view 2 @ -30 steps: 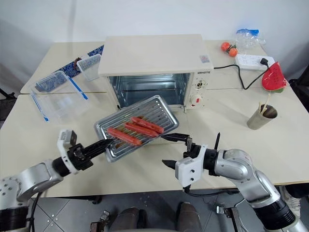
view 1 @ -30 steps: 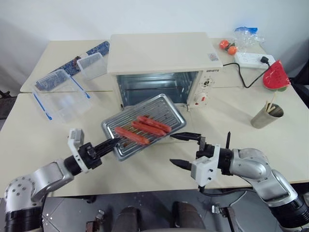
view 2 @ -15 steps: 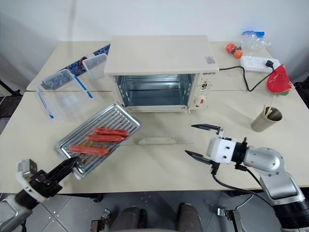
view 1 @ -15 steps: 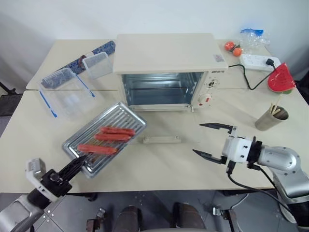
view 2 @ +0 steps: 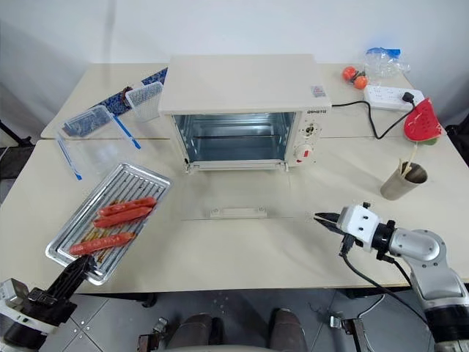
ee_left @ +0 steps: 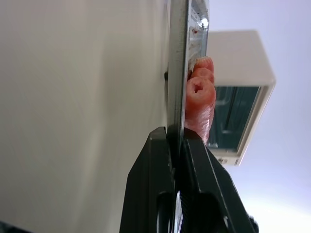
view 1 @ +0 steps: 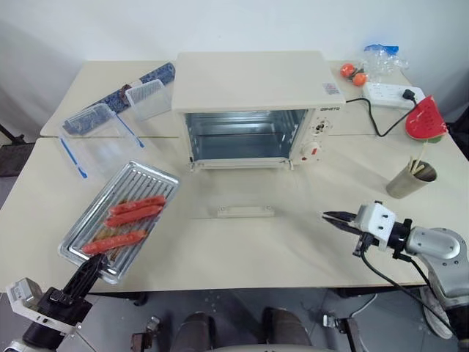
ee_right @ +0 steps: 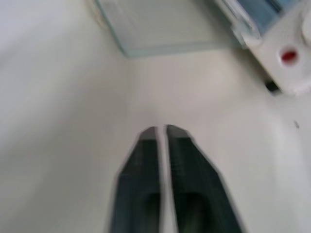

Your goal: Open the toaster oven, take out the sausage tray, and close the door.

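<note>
Left claw (view 1: 86, 269) clamped on the sausage tray (view 1: 121, 219) rim left of the toaster oven (view 1: 253, 110) — stiff, sausages roll; right claw (view 1: 338, 218) together, empty.

My two head eyes are looking forward and down from above the tabletop's (view 1: 293, 249) near edge, taking in the same spread, with the toaster oven (view 1: 253, 103) toward the far edge. My left wrist camera is sitting close along my jaws, sighting edge-on down the sausage tray (ee_left: 181, 73) toward that oven. My right wrist camera is hovering low over the tabletop, facing the door (ee_right: 165, 24).
</note>
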`<state>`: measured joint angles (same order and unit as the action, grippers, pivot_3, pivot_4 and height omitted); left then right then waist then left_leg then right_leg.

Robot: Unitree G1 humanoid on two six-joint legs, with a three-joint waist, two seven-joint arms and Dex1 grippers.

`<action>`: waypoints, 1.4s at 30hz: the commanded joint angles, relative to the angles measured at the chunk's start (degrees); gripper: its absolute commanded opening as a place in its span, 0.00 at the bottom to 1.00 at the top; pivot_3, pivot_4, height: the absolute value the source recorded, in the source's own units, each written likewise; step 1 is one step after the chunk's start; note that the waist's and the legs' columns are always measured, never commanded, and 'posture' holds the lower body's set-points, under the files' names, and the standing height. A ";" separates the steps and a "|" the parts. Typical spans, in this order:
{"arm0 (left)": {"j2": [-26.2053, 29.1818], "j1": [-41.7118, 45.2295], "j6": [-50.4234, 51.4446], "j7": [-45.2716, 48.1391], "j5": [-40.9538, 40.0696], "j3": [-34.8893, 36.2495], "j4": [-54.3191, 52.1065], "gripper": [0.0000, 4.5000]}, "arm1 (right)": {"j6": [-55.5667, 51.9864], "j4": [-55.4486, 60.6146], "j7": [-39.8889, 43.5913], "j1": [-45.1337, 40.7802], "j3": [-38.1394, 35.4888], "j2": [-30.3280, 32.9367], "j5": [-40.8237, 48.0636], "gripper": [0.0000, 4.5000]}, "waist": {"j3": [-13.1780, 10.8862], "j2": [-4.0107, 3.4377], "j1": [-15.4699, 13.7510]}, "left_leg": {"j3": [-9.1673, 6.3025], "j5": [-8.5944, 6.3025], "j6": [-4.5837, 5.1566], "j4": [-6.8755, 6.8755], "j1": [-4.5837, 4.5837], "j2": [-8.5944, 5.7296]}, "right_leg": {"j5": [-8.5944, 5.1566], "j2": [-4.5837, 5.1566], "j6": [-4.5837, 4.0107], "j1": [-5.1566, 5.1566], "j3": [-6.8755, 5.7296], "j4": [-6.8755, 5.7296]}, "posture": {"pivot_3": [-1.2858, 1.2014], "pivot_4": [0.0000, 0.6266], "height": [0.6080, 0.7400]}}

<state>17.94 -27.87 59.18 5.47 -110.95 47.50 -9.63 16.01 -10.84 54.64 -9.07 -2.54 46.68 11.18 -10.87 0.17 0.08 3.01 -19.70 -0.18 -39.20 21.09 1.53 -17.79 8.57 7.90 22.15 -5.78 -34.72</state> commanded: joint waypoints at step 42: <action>2.47 4.23 -0.81 -3.42 -2.05 -0.83 -1.14 0.00 | -2.51 5.81 -5.32 -19.30 -4.90 -15.22 9.04 0.01 | 0.06 0.11 0.03 | 0.20 -0.01 -0.05 0.00 0.15 0.03 | 0.05 -0.06 -0.05 0.28 0.02 -0.32 | 0.52 0.24 1.00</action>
<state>18.79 -23.78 57.56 0.94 -110.99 46.13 -10.42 14.06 -7.48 50.15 -27.33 -6.13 31.18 18.86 -10.81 0.28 0.11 3.21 -19.72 -0.23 -39.20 21.24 1.56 -17.75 8.51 7.85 22.43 -5.75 -35.04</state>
